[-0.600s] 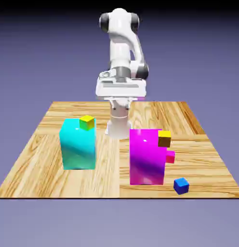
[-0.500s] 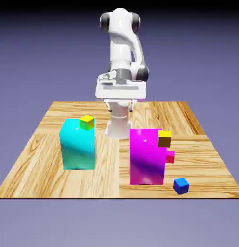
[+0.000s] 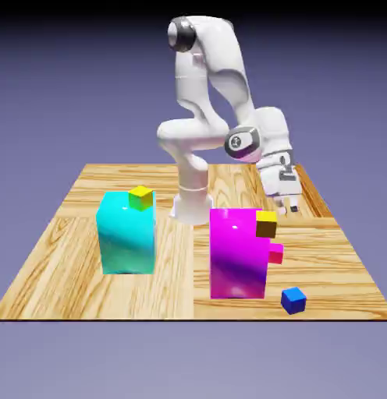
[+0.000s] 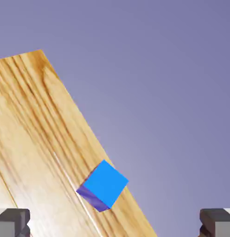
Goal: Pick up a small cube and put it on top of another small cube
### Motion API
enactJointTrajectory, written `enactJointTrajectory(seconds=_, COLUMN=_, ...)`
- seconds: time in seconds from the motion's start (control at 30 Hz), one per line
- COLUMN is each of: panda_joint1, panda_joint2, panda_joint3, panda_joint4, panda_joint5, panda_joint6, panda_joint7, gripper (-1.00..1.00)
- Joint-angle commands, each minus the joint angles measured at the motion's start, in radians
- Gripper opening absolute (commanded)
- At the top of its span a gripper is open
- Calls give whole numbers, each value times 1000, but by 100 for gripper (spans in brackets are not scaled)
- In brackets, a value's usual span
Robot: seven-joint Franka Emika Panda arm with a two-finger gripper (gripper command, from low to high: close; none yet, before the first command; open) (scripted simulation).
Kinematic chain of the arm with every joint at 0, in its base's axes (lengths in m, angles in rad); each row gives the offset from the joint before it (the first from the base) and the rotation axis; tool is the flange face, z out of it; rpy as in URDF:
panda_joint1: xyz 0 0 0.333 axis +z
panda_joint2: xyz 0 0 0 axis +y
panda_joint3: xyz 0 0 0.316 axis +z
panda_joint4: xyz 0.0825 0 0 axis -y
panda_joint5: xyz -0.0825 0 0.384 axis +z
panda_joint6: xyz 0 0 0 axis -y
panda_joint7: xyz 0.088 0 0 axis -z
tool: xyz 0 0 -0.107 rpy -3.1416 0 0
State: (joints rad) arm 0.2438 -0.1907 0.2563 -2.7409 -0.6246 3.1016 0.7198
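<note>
The claw (image 3: 290, 207) hangs fully open and empty above the surface (image 3: 64, 265) near its three-o'clock edge. No cube is grasped yet; picking and stacking both remain. Near to far: one small blue cube (image 3: 293, 299) at five o'clock, one small cube (image 3: 275, 252), pink, beside the one tall magenta block (image 3: 238, 253), one cyan block (image 3: 126, 234), and two yellow cubes (image 3: 266, 224).

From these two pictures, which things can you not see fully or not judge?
- small pink cube: exterior view, partly hidden behind the tall magenta block; absent from the hand view.
- gripper: exterior view, too small to judge.
- small blue cube: the only cube the hand view shows.
- fingertips: cut by the bottom edge.
</note>
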Motion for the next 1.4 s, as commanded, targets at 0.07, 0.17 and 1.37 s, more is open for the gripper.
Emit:
enactJointTrajectory(seconds=0.07, panda_joint1=56, panda_joint2=24, panda_joint3=-38, panda_joint4=-4, panda_joint5=3, panda_joint6=-15, panda_joint7=-131, gripper=0)
enactJointTrajectory(seconds=0.17, panda_joint1=113, panda_joint2=48, panda_joint3=-76, panda_joint4=-8, panda_joint5=5, panda_joint6=-30, panda_joint7=-261, gripper=0)
enactJointTrajectory(seconds=1.37, panda_joint1=770, panda_joint2=443, panda_joint3=-567, panda_joint4=3, panda_joint5=-124, panda_joint6=-40, panda_joint7=-1405, gripper=0)
